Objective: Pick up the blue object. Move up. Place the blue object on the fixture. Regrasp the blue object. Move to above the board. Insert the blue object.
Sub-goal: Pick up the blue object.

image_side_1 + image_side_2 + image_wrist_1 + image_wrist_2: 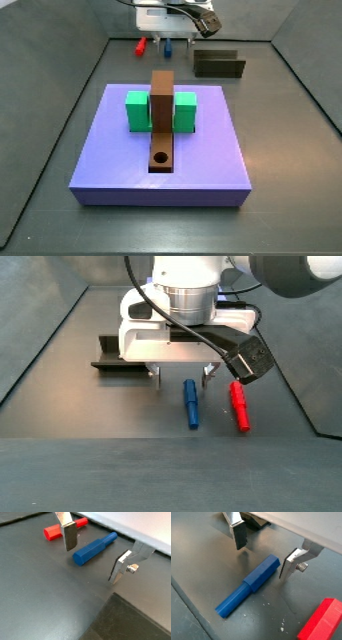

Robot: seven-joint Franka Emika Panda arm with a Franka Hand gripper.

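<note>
The gripper [263,556] hangs with its jaws wide apart and empty over the blue object [248,585], which apparently lies flat on the floor between the fingers [69,536], the red peg [61,529] just beside it.

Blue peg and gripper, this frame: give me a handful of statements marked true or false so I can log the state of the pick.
1. The gripper is shut on the blue object. False: its jaws stand open, and the peg lies on the floor between the fingers.
2. The red peg lies beside the blue object. True.
3. The blue object stands upright in the fixture. False: it lies flat on the floor, apart from the fixture.
4. The brown bar on the board has a round hole near one end. True.
5. The green block sits on the floor beside the board. False: it sits on the board, against the brown bar.
</note>
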